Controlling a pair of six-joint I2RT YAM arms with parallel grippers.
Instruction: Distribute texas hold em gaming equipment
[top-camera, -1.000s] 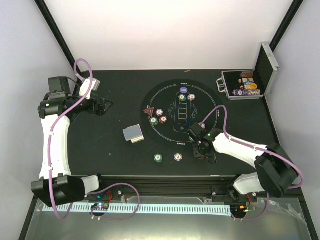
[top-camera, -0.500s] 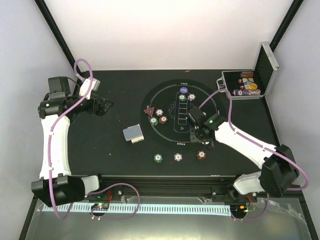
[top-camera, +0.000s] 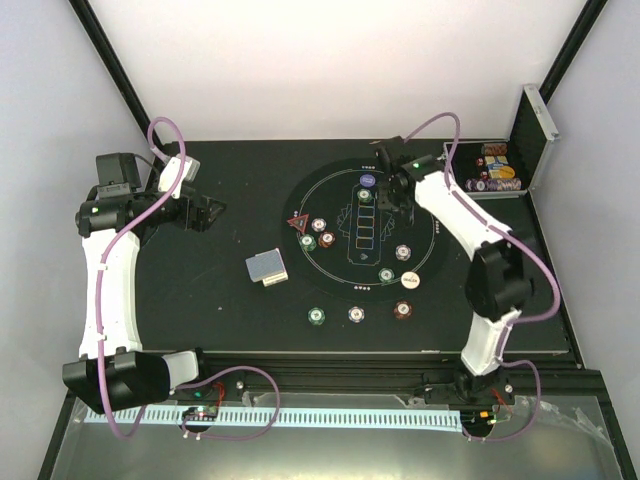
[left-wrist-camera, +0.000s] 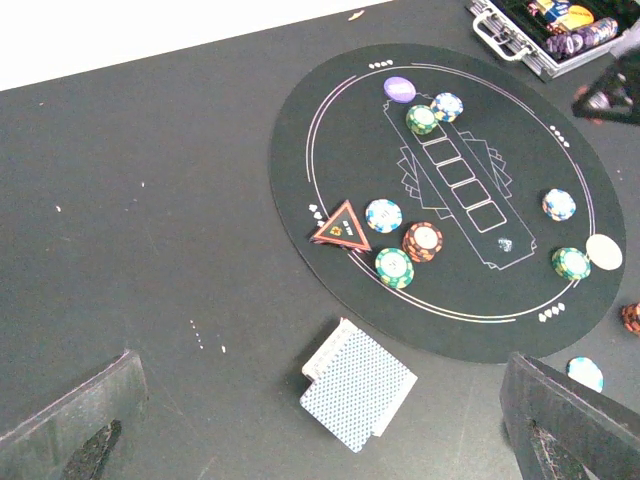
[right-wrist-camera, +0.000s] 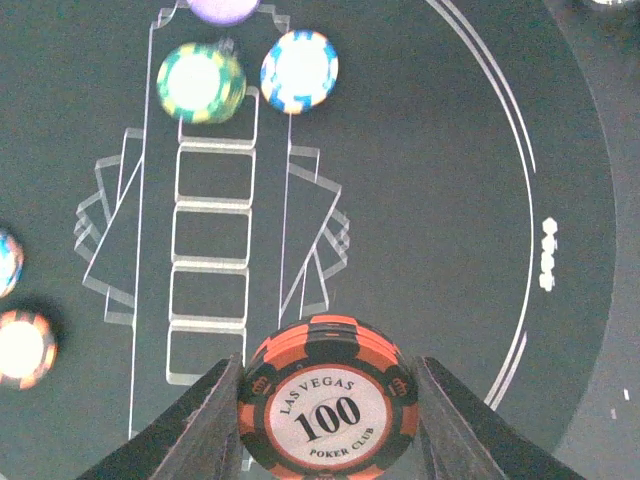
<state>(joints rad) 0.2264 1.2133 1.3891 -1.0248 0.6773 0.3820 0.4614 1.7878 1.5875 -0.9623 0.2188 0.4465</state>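
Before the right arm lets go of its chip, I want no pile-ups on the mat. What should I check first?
1. Grip: right claw pinches the red chip between both fingers. Ok.
2. Neighbours: green chip and blue chip lie well apart from it. Ok.
3. Spot straight under it: hidden. Cannot tell.
4. Other arm: left claw open, empty, off the mat. Ok.
5. Dealing: cards sit in one stack beside the mat. Not ok.

Bright, even light, soft shadows (far chips (right-wrist-camera: 201, 82) blurred).
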